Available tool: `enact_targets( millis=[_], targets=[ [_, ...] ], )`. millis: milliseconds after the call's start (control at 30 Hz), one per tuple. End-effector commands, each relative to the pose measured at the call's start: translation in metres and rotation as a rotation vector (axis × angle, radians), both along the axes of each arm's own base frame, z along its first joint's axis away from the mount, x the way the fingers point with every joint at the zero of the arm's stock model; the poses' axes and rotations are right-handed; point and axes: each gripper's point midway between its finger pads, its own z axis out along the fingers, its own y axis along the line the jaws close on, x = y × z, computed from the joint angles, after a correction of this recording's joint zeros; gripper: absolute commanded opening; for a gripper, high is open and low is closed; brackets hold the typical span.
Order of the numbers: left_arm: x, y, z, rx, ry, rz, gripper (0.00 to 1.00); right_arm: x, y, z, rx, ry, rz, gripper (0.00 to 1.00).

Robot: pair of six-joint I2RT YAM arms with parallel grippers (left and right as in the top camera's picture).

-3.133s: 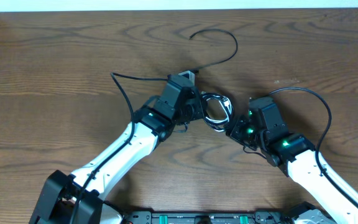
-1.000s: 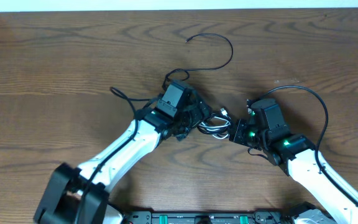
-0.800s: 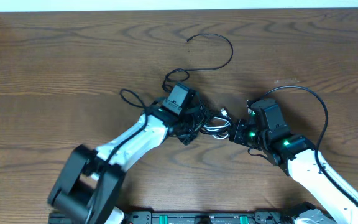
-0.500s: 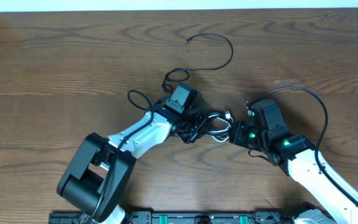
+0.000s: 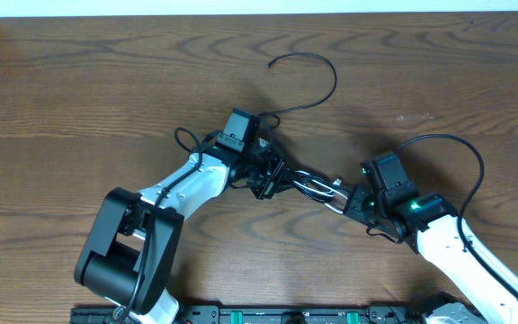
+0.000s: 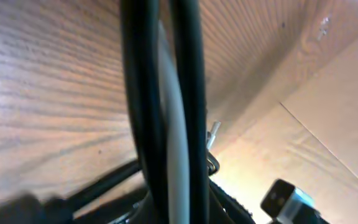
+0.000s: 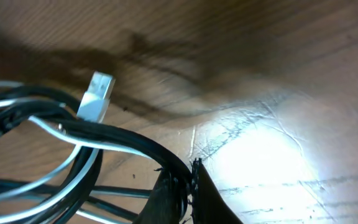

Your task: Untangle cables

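Cables (image 5: 313, 185) stretched taut between hands: left hand (image 5: 274, 175) pinching one end, right hand (image 5: 348, 201) pinching other.

The table (image 5: 79, 90) is dark brown wood with wavy, ringed grain, edged by a white strip (image 5: 241, 6) along the top of the overhead frame. The cables (image 5: 308, 184) bunched at centre are mostly black with one white cord among them, with a pale silvery-white plug (image 7: 97, 96) at upper left of the right wrist view and a lone black cable (image 5: 334, 79) curling at upper centre. The left arm (image 5: 192, 184) and right arm (image 5: 439, 238) are white with black joints, the right one dotted with small green lights, and tan cardboard (image 6: 328, 112) fills the right of the left wrist view.
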Motion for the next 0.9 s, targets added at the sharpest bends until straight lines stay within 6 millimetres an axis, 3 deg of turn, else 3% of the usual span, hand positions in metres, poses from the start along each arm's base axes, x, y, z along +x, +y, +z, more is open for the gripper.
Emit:
enact_targets(
  millis=[0,67,167,267,400,567,767,867],
  targets=[
    [0.026,0.022,0.003,0.005,-0.044,0.069,0.08,-0.006,-0.046,-0.011,-0.2,0.007,-0.154,0.01],
    [0.03,0.022,0.008,-0.021,-0.069,0.058,0.08,-0.007,-0.047,-0.012,-0.202,0.016,-0.164,0.04],
    [0.04,0.018,0.017,-0.064,-0.18,0.016,0.08,-0.006,-0.045,-0.012,-0.171,0.022,-0.185,0.26],
    [0.052,0.012,0.028,-0.084,-0.413,-0.09,0.08,-0.001,-0.027,-0.01,-0.083,0.013,-0.134,0.4],
    [0.05,0.007,0.029,-0.075,-0.604,-0.225,0.08,0.012,0.004,0.0,0.057,-0.043,-0.016,0.56],
    [0.048,0.005,0.029,-0.059,-0.798,-0.366,0.08,0.03,0.043,0.023,0.215,-0.166,0.173,0.64],
    [0.048,0.004,0.03,-0.055,-0.916,-0.45,0.08,0.044,0.048,0.033,0.223,-0.252,0.207,0.61],
    [0.045,-0.002,0.041,-0.124,-0.948,-0.464,0.08,0.047,0.049,0.035,0.202,-0.287,0.258,0.58]
  ],
)
